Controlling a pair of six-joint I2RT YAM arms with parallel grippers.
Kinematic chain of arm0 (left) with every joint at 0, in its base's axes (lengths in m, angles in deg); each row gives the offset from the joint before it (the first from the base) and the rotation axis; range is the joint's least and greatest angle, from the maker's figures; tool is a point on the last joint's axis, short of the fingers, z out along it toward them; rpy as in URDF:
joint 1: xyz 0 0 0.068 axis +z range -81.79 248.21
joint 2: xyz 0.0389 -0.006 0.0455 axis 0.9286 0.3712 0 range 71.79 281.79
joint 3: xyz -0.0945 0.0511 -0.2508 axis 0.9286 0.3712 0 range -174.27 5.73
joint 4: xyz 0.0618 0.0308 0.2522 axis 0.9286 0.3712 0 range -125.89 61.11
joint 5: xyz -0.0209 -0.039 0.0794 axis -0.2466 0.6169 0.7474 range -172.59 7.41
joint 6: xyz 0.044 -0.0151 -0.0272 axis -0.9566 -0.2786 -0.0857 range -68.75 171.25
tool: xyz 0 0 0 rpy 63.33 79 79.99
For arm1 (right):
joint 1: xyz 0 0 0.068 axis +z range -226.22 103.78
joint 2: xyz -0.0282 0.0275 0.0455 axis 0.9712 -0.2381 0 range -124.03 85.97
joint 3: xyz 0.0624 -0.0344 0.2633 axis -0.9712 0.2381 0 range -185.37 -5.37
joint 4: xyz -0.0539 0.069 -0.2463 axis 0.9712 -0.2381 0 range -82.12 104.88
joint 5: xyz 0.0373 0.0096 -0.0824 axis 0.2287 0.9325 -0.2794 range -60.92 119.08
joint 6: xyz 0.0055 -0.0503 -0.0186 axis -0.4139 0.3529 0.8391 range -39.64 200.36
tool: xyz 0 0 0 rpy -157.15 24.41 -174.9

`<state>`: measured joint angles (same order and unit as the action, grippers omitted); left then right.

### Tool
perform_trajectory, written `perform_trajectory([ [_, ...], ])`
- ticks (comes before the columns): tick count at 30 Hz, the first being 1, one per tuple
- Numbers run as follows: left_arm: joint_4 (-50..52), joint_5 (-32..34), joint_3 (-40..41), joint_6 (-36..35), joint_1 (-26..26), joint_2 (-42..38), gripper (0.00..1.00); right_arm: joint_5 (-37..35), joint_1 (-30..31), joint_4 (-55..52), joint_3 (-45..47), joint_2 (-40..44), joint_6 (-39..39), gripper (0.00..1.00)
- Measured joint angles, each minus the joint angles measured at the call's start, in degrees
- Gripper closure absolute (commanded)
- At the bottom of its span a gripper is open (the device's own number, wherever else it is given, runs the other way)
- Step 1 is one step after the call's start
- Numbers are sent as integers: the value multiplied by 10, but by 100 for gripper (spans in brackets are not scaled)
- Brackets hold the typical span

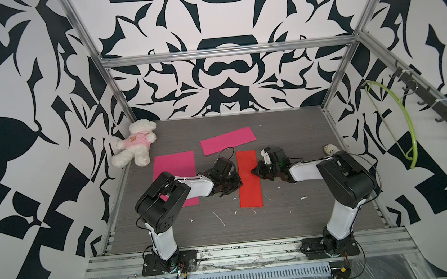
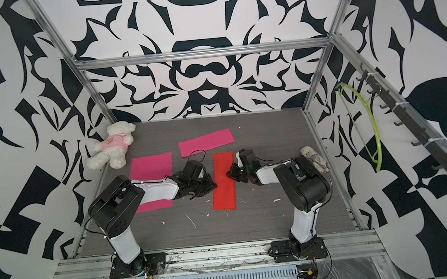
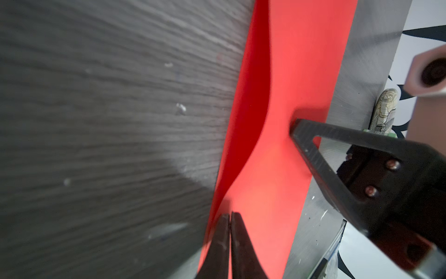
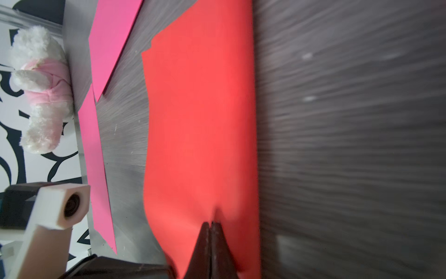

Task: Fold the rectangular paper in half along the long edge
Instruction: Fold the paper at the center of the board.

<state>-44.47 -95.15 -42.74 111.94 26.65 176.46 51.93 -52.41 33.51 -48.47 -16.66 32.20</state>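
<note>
Pressing the folded red paper (image 1: pixel 250 193) flat, left claw (image 3: pixel 230 217) and right claw (image 4: pixel 212 224) both pinched together; next needing a slide along the puffy left edge

Grey wood-grain table (image 1: pixel 279 223) with red paper (image 1: pixel 249 190), pink sheet (image 1: pixel 174 163), pink strip (image 1: pixel 228 141), teddy bear (image 1: pixel 134 143), pale object (image 1: pixel 331 149).

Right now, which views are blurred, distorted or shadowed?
Both top views: sharp, evenly lit, frame posts splayed by the wide lens. Left wrist view: table grain smeared; dark shadow inside the red paper fold. Right wrist view: table grain smeared too.
</note>
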Motion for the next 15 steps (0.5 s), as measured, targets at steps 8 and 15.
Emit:
perform_trajectory([
  [8, -6, -1, -5, -1, 0, 6, 90, 0, -48, -35, 2, 17, 34, 95],
  [15, -4, -1, -9, -5, 0, 9, 91, -8, -51, -80, 2, 55, 50, 88],
])
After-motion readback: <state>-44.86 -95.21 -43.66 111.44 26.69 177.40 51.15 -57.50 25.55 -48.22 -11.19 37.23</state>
